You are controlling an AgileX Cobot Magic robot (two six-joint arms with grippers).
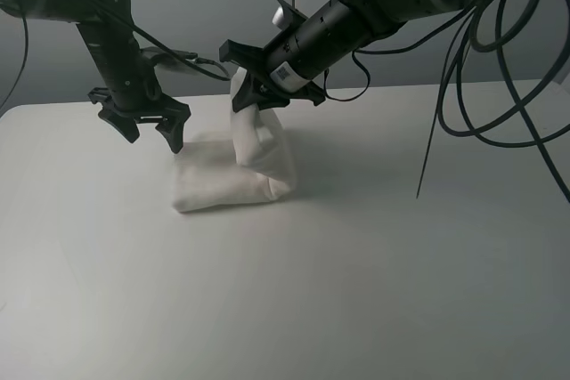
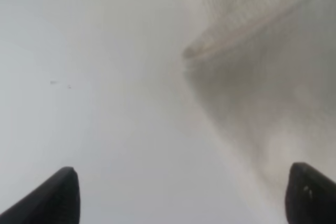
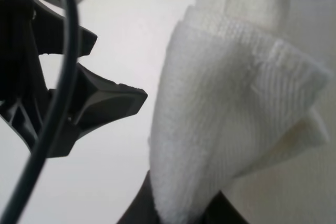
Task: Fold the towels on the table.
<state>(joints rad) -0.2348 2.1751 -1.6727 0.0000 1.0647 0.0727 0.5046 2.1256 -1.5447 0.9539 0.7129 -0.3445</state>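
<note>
Your right gripper [image 1: 255, 100] holds up one end of the off-white terry towel [image 1: 223, 186]; your left gripper [image 1: 153, 135] (spread wide, empty) hovers just beside the towel's flat part

The towel [image 1: 233, 180] lies on the counter [image 1: 356, 264], left of centre and toward the far edge. Its far right part stands raised above the rest, clamped in the right end effector [image 1: 249, 95] overhead. The left end effector [image 1: 153, 138] hangs just beside the towel's left edge, above the counter, jaws apart.
</note>
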